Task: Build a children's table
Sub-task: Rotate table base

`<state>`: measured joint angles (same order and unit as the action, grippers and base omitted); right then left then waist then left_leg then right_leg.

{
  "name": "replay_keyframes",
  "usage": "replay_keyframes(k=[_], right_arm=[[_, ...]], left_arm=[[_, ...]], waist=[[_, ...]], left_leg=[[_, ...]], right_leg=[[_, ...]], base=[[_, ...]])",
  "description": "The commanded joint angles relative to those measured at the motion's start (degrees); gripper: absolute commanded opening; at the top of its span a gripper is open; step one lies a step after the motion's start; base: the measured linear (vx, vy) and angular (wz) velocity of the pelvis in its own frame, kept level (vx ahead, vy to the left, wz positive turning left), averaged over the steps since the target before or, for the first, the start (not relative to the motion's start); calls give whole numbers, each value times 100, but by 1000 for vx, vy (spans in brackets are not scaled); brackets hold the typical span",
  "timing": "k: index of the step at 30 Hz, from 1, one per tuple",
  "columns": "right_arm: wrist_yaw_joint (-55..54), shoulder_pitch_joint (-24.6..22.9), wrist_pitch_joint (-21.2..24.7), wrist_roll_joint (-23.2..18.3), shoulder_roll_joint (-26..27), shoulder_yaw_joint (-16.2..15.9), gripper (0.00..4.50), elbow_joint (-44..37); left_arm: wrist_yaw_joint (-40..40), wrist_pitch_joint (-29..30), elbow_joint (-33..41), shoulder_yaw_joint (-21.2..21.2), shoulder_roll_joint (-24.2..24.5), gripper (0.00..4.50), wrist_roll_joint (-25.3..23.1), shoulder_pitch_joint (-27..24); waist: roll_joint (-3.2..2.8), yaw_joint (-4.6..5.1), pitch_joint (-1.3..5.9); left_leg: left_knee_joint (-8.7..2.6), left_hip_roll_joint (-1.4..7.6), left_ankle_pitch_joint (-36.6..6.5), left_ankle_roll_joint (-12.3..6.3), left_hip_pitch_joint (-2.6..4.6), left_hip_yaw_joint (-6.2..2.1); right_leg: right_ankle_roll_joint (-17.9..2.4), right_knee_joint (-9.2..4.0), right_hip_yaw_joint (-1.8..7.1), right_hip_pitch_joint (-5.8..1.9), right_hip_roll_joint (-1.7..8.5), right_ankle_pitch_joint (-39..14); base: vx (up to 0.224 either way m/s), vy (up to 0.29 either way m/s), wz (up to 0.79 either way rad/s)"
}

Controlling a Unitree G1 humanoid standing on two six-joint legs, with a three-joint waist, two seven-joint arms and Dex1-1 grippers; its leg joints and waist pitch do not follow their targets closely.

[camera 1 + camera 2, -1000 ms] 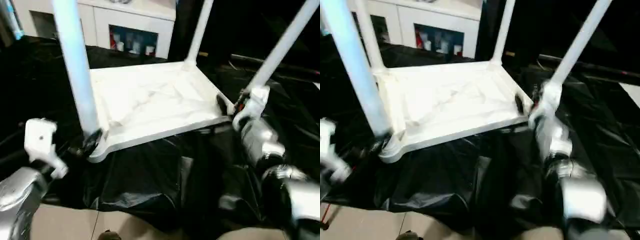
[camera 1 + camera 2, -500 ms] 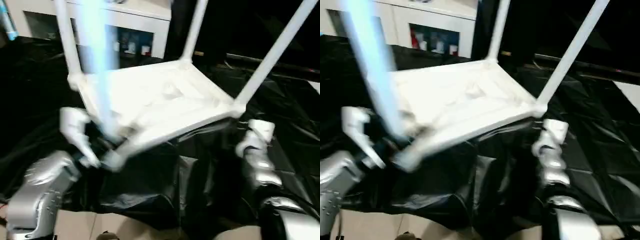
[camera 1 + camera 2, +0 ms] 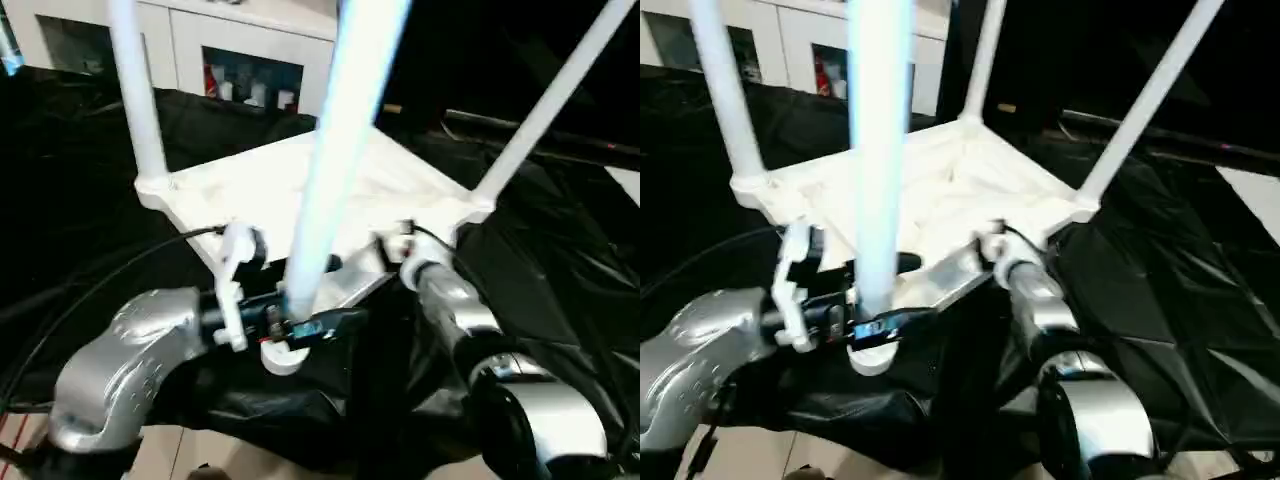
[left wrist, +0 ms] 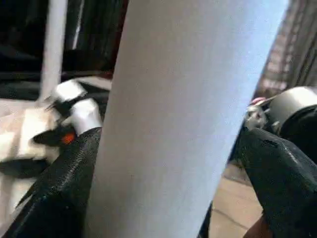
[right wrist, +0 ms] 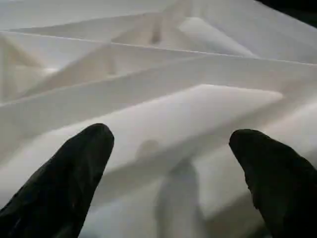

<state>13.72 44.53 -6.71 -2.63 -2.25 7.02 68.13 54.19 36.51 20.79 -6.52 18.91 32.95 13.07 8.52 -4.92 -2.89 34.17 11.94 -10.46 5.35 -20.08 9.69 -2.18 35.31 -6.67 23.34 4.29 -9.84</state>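
The left gripper's [image 4: 163, 163] two black fingers [image 4: 54, 193] stand wide apart on either side of a thick white table leg [image 4: 183, 109], one pad hard against it and the other a little clear of its far side, so the leg sits between them but I cannot tell whether it is really pinched. The right gripper [image 5: 171, 173] is somewhat less spread, its fingertips [image 5: 74, 168] poised over the ribbed underside of the tabletop [image 5: 148, 64] with bare plastic showing between them and nothing held. From the head cameras the whole children's table [image 3: 400, 185] is seen upside down on the black plastic sheeting [image 3: 560, 250], its nearest corner raised off the sheeting and its legs pointing upward; the near leg [image 3: 335, 150] rises from that corner, where the left gripper [image 3: 290, 325] closes around its base. The right gripper [image 3: 395, 250] is over the table's near right edge, about midway along it. Behind the table stands a white cabinet [image 3: 250, 50] with small bottles behind its glass. The left wrist camera also catches the silver right forearm [image 4: 290, 106] beyond the leg, and the right wrist camera alone shows the criss-cross ribs up close.
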Motion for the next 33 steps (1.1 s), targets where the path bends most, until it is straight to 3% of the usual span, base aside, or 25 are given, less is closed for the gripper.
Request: replay_keyframes(k=[1, 3, 4, 5, 6, 7, 9, 12, 14, 15, 19, 23, 26, 27, 32, 33], right_arm=[[89, -8, -95, 55, 79, -102, 445, 60], [-5, 49, -296, -114, 77, 72, 445, -32], [-191, 92, -505, -285, -1, 283, 445, -136], [-191, 92, -505, -285, -1, 283, 445, -136], [-349, 107, -575, -298, -77, 352, 445, -160], [-685, 126, -618, -247, -258, 412, 445, -139], [-1010, 126, -589, -133, -416, 393, 445, -80], [-1849, 84, -545, 124, -862, 376, 445, 102], [-2082, 58, -418, 138, -1046, 397, 445, 205], [-2104, 44, -363, 137, -1080, 399, 445, 235], [-1931, -1, -49, 151, -1134, 337, 445, 367], [-1185, 12, 77, -30, -957, 399, 445, 465], [-637, 50, 294, 81, -797, 197, 445, 513], [-628, 61, 270, 107, -768, 164, 445, 509], [-408, 123, 300, 217, -566, 12, 445, 509], [-401, 131, 258, 210, -546, 30, 445, 503]], left_arm=[[37, -48, -13, -316, -169, 450, 64, 206], [17, -131, -121, -366, -191, 450, -44, 269], [-18, -223, -246, -372, -184, 450, -168, 317], [-18, -223, -246, -372, -184, 450, -168, 317], [-35, -246, -307, -357, -177, 450, -198, 351], [-56, -286, -414, -317, -165, 450, -216, 409], [-49, -298, -468, -279, -158, 450, -204, 433], [-43, -343, -576, -208, -112, 450, -186, 482], [-28, -392, -671, -173, -80, 450, -169, 528], [-20, -405, -692, -173, -71, 450, -174, 535], [14, -418, -706, -180, -41, 450, -179, 541], [74, -446, -721, -197, 6, 450, -143, 562], [121, -371, -618, -202, 21, 450, -12, 554], [137, -368, -599, -216, 31, 450, -1, 557], [171, -297, -425, -268, 23, 450, 94, 518], [162, -296, -397, -284, 15, 450, 94, 511]], waist=[[-151, 28, 310], [-142, 24, 319], [-175, 10, 323], [-170, 5, 324], [-204, 13, 323], [-290, 1, 335], [-236, 15, 335], [-307, 0, 345], [-306, 17, 343], [-276, 33, 338], [-305, 69, 335], [-343, 133, 327], [-372, 144, 323], [-330, 147, 323], [-331, 180, 306], [-286, 189, 301]], left_leg=[[-427, 168, -1538, 372, 17, -22], [-423, 168, -1556, 374, 17, -26], [-421, 173, -1523, 371, 37, -20], [-420, 174, -1490, 370, 44, -16], [-429, 174, -1444, 395, 34, -17], [-426, 163, -1366, 422, 36, -22], [-414, 148, -1340, 420, 35, -5], [-394, 111, -1276, 486, 27, 3], [-383, 94, -1391, 425, 16, 11], [-377, 81, -1429, 366, 1, 18], [-366, 91, -1415, 276, -35, 0], [-374, 122, -1545, 208, -35, -16], [-381, 140, -1463, 197, -17, -18], [-382, 141, -1440, 198, -23, -12], [-378, 132, -1501, 228, -28, -17], [-374, 132, -1510, 223, -36, -21]], right_leg=[[-414, -413, 384, -264, 414, -1968], [-392, -419, 383, -262, 424, -2028], [-391, -418, 390, -252, 421, -1952], [-401, -407, 390, -250, 413, -1870], [-430, -387, 388, -262, 390, -1701], [-471, -345, 386, -278, 381, -1502], [-477, -355, 381, -281, 357, -1414], [-492, -349, 374, -304, 352, -1357], [-465, -370, 367, -313, 340, -1471], [-424, -396, 360, -313, 333, -1640], [-363, -434, 350, -324, 352, -1957], [-504, -418, 347, -309, 360, -1907], [-647, -390, 364, -305, 358, -1668], [-684, -386, 361, -312, 357, -1610], [-621, -412, 368, -311, 385, -1978], [-579, -412, 366, -310, 397, -2125]], base=[[0, 0, 0], [0, 0, 0], [0, 0, 0], [0, 0, 0], [0, 0, 0], [0, 0, 0], [0, 0, 0], [0, 0, 0], [0, 0, 0], [0, 0, 0], [0, 0, 0], [0, 0, 0], [0, 0, 0], [0, 0, 0], [0, 0, 0], [0, 0, 0]])
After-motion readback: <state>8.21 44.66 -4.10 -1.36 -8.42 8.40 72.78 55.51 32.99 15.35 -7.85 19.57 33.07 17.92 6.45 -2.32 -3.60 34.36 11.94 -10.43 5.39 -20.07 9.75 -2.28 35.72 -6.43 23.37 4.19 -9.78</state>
